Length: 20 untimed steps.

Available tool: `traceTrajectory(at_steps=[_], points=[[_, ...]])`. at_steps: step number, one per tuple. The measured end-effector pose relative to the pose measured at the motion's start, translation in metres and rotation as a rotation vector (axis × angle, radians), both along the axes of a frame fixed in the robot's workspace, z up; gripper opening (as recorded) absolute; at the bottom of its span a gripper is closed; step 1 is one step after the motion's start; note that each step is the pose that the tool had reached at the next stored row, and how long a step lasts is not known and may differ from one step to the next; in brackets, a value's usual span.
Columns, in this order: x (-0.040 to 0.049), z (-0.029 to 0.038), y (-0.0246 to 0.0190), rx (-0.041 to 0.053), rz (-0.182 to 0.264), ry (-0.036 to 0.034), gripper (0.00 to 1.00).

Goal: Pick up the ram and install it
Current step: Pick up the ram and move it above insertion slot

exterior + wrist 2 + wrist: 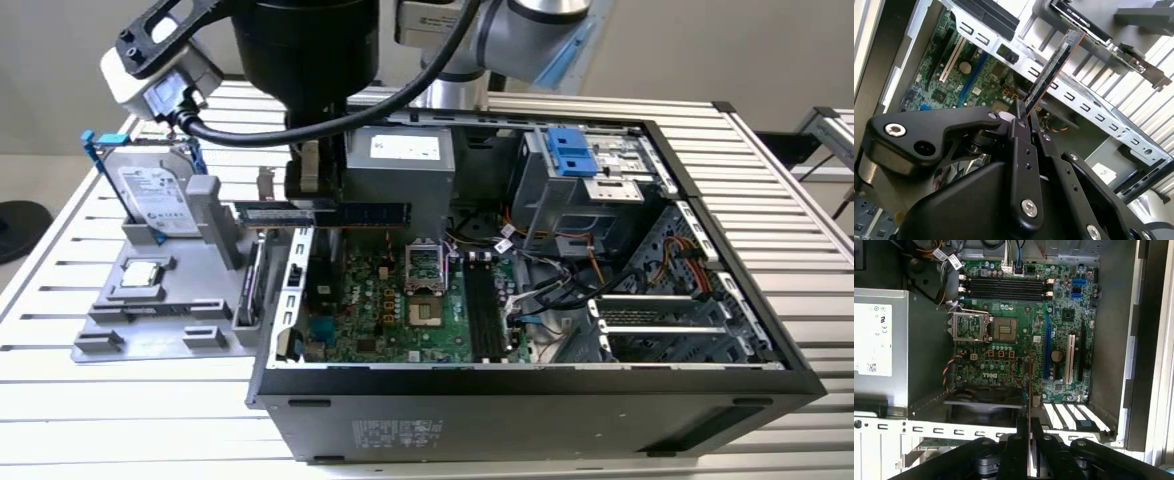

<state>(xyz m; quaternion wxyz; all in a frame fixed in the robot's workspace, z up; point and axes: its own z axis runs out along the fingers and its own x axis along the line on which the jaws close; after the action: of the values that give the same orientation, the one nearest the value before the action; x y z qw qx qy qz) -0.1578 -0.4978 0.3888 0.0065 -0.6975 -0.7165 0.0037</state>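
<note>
One slatted table [80,400] bears an open computer case [534,400] laid on its side, likely so its motherboard [387,300] faces up to the arm. The power supply [394,150] stands near the gripper [304,190], which is clenched on the ram [380,213] at its middle, long edge level. I judge that this leaves the contact edge free for seating. The ram hangs over the case's wall on the exterior view's left, well apart from the four black slots [1004,287]. Loose cables [561,285] beside those slots could snag.

Matt blk plastic tool [1026,119] – ribbed metal table [120,410].
</note>
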Motion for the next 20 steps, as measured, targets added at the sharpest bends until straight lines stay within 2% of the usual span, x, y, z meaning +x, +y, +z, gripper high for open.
traceTrajectory(at_steps=[20], points=[[0.0455, 0.0, 0.0005, -0.0001, 0.0, 0.002, 0.0]])
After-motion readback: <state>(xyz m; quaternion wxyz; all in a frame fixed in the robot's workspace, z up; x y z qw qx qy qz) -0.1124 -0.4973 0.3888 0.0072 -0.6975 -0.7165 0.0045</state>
